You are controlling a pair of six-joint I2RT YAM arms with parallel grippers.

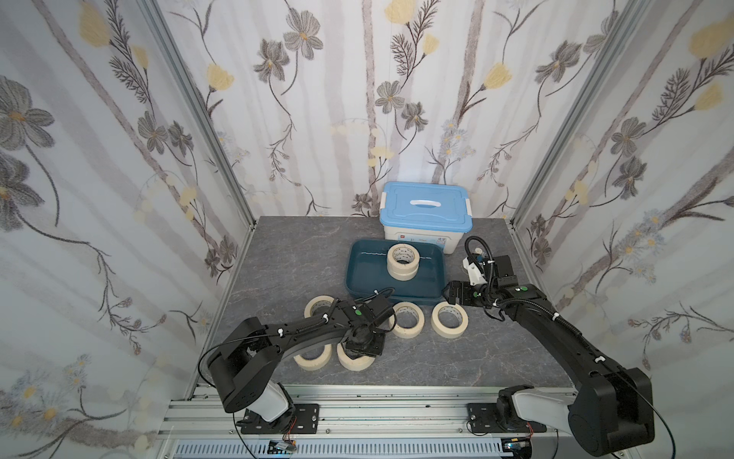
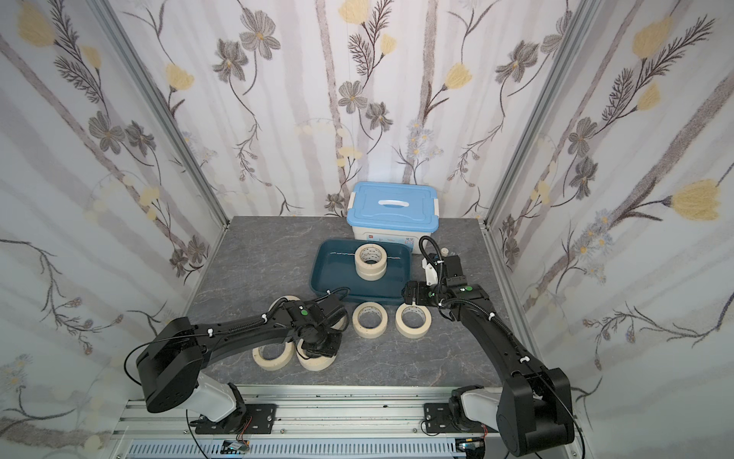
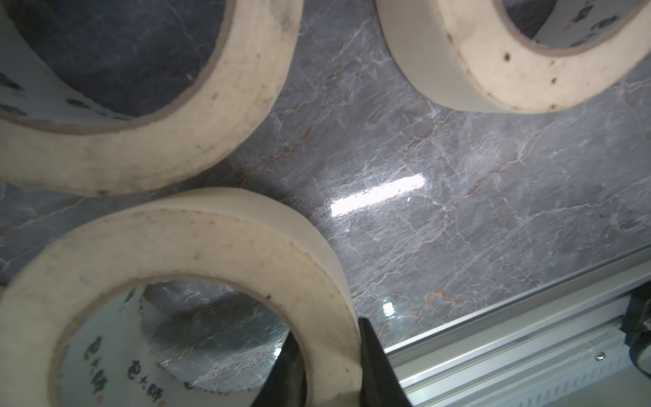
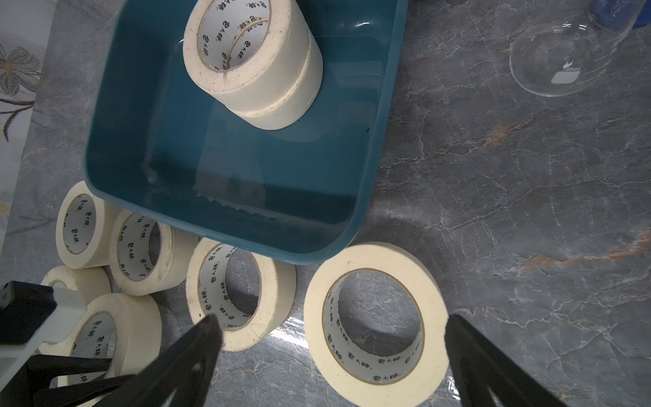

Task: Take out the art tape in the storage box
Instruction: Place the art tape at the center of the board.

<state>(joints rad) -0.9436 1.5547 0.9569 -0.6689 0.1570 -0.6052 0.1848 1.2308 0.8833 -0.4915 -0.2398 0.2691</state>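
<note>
Six rolls [image 4: 239,296] lie out on the table [image 1: 496,349], by my count, though the left arm hides part of that cluster in both top views. A stack [image 1: 403,264] of two sits in the box [image 1: 365,278], just beyond the right gripper [image 4: 333,319], so the job looks a quarter done. The left gripper [image 3: 326,338] reaches low, pinching the wall of a near roll [image 3: 211,246], one finger inside the ring and one outside. The right gripper hangs empty, jaws spread wide, with a loose roll [image 4: 373,257] directly beneath and the box's corner just ahead.
</note>
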